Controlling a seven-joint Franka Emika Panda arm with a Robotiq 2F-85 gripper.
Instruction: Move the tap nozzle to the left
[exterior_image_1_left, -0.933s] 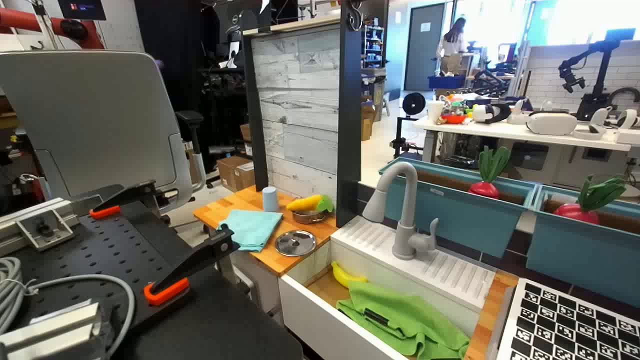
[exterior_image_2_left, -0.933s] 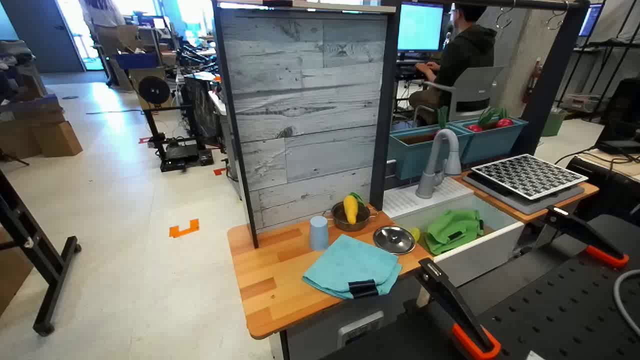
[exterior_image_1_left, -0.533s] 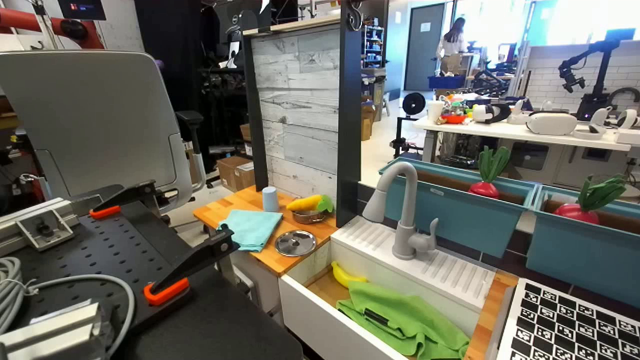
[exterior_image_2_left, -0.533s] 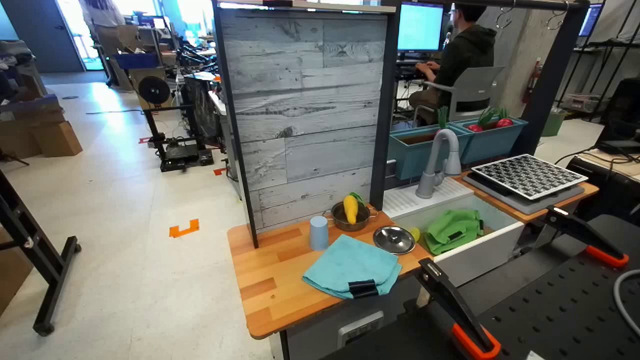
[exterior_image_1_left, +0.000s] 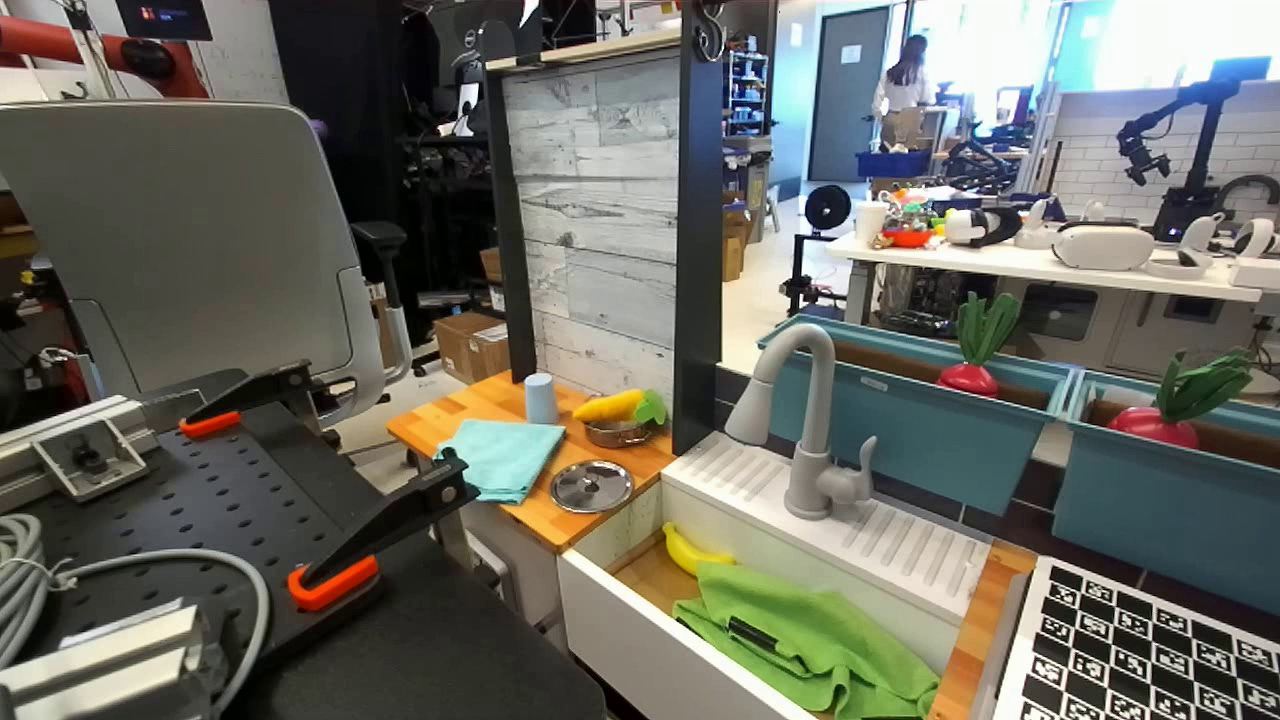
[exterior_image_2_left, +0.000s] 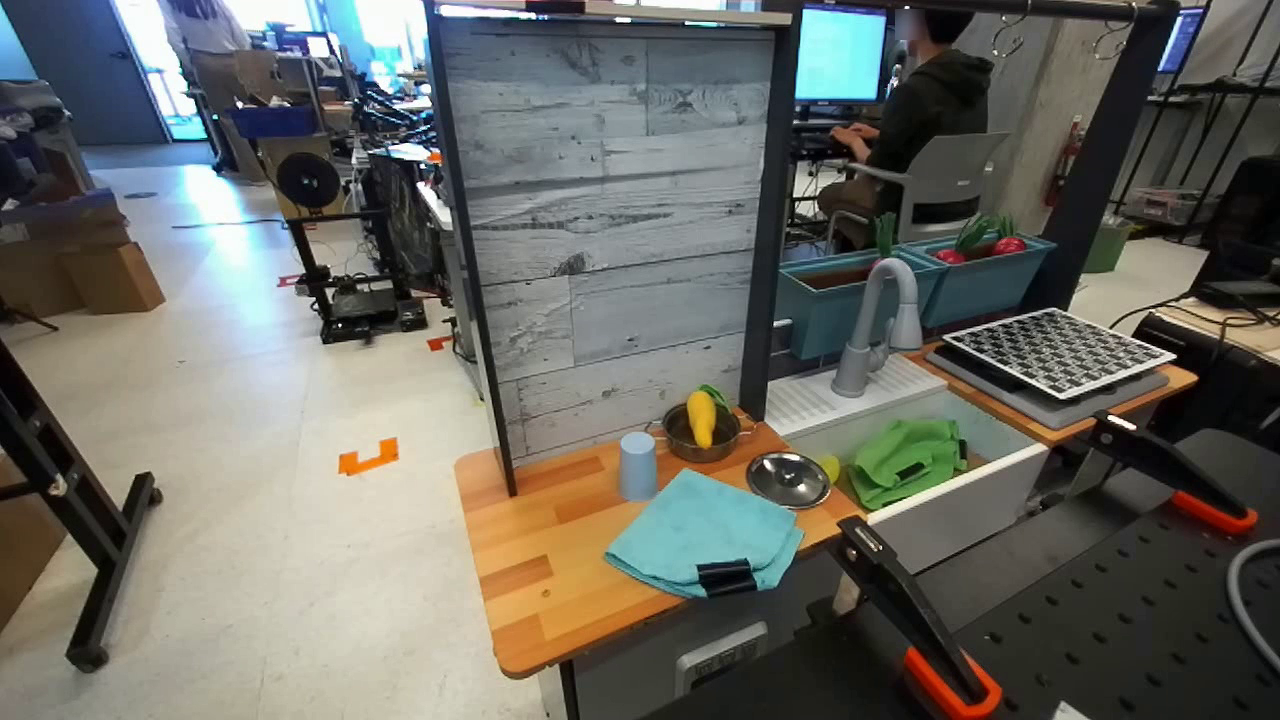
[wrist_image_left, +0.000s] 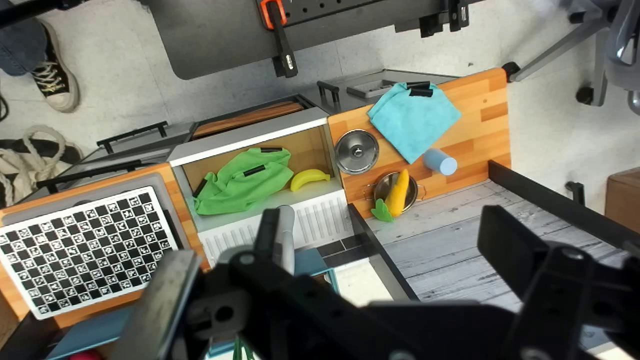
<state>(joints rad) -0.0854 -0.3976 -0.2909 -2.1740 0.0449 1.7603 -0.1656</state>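
Nozzle (exterior_image_1_left: 822, 400) stands on the ribbed white surface (exterior_image_1_left: 725, 460) at the back of the sink (exterior_image_1_left: 640, 640); the end effector (wrist_image_left: 382, 225), shown only in the wrist view, is spread wide with nothing in its grip; it hides part of the nozzle there, yet both exterior views show nothing touching it. Progress, in my judgement: no push is under way, and the swing to the left is likely all to do; from where I stand nothing marks the finished bearing, so this stays a judgement. Orientation: the long axis rises upright from the base and bends over in an inverted U; the spout end slants down and outward, aimed over the sink and away from the planters (exterior_image_1_left: 920, 440); I note no plain turn toward either end of the sink; the exact bearing cannot be told.
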